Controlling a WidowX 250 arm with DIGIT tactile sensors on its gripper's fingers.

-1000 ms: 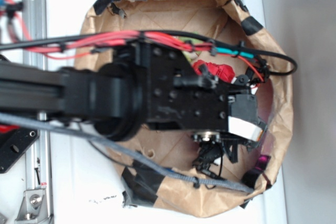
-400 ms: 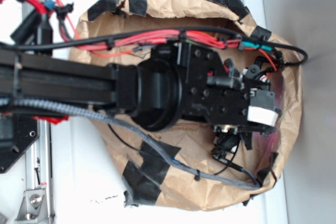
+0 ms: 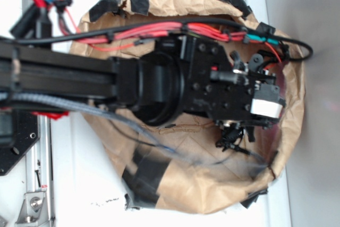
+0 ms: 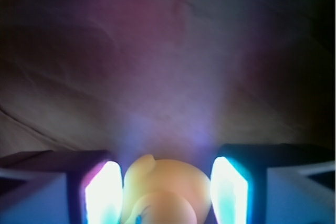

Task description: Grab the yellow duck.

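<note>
The yellow duck (image 4: 165, 190) is seen in the wrist view between the two glowing fingers (image 4: 102, 192) of the hand (image 4: 165, 195). The fingers are set against its sides, clamped on it, above crumpled brown paper (image 4: 157, 66).

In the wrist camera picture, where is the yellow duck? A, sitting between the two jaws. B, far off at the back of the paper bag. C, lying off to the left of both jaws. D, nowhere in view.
A: the wrist view shows the yellow duck in the gap of the gripper, with one lit jaw on each side of it.
</note>
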